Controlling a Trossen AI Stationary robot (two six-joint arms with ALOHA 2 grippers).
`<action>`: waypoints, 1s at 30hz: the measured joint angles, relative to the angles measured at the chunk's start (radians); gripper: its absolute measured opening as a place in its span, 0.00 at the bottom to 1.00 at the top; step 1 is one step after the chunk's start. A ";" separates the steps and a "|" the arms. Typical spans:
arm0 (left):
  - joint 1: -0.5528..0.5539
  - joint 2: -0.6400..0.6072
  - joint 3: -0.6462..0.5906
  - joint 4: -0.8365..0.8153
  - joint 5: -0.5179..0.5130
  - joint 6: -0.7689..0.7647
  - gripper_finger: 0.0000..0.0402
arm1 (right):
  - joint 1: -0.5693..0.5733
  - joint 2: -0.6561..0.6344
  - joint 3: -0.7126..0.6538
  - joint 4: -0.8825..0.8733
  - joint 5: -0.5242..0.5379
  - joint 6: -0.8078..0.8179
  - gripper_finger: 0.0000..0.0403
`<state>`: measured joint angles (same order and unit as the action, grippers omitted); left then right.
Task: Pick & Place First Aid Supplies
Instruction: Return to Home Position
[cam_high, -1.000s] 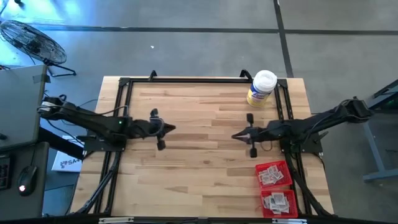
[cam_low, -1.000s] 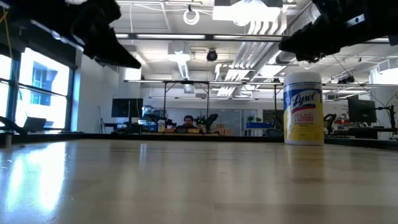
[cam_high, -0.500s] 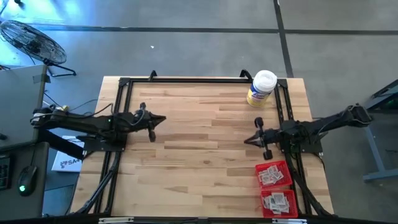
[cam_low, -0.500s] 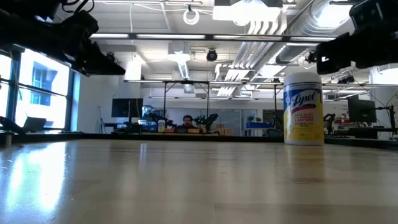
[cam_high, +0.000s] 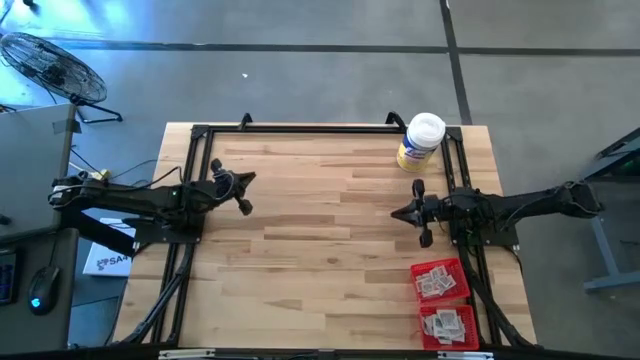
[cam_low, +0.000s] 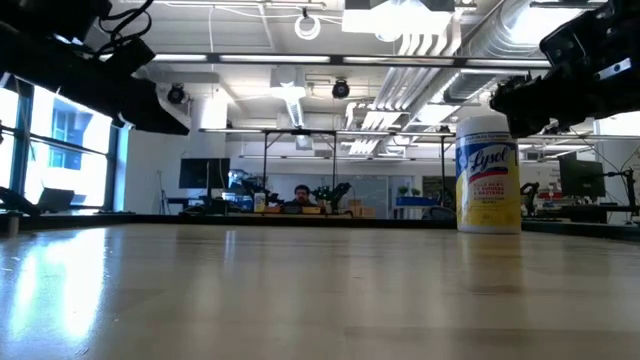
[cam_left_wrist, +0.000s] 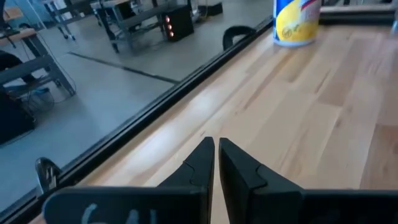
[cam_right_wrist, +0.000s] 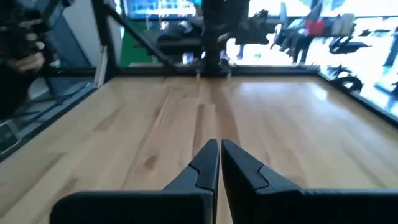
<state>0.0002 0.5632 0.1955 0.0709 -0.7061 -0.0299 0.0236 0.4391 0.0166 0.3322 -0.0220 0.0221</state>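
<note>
The first aid supplies are small white-grey packets lying in two red trays: one pile (cam_high: 436, 281) in the farther tray (cam_high: 417, 270) and one pile (cam_high: 447, 323) in the nearer tray (cam_high: 426, 340), at the table's near right corner. My left gripper (cam_high: 250, 179) hovers shut over the table's left part, pointing toward the far right; its shut fingers show in the left wrist view (cam_left_wrist: 216, 148). My right gripper (cam_high: 396, 213) hovers shut over the right part, far side of the trays, pointing left (cam_right_wrist: 219, 148). Neither holds anything.
A yellow jar with a white lid (cam_high: 420, 142) stands at the far right corner, also seen in the low view (cam_low: 488, 175) and the left wrist view (cam_left_wrist: 297, 22). A black frame (cam_high: 300, 128) runs along the table's far edge and sides. Bare wood lies between the grippers.
Both grippers have drawn back from the table's middle. The left one has moved toward the left and far edges and now points more toward the far right. The right one has moved toward the right edge. The packets and the jar have stayed in place.
</note>
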 joint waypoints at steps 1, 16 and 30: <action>0.000 0.001 0.000 -0.012 -0.003 -0.001 0.05 | -0.006 -0.009 0.000 -0.026 -0.014 0.003 0.03; 0.000 -0.007 -0.008 -0.003 0.149 -0.040 0.05 | -0.037 -0.061 0.000 -0.089 -0.012 0.094 0.01; 0.000 -0.117 -0.050 -0.014 0.235 -0.051 0.05 | -0.036 -0.058 0.000 -0.096 -0.014 0.206 0.01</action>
<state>0.0003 0.4462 0.1458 0.0573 -0.4707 -0.0813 -0.0128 0.3809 0.0170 0.2358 -0.0364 0.2279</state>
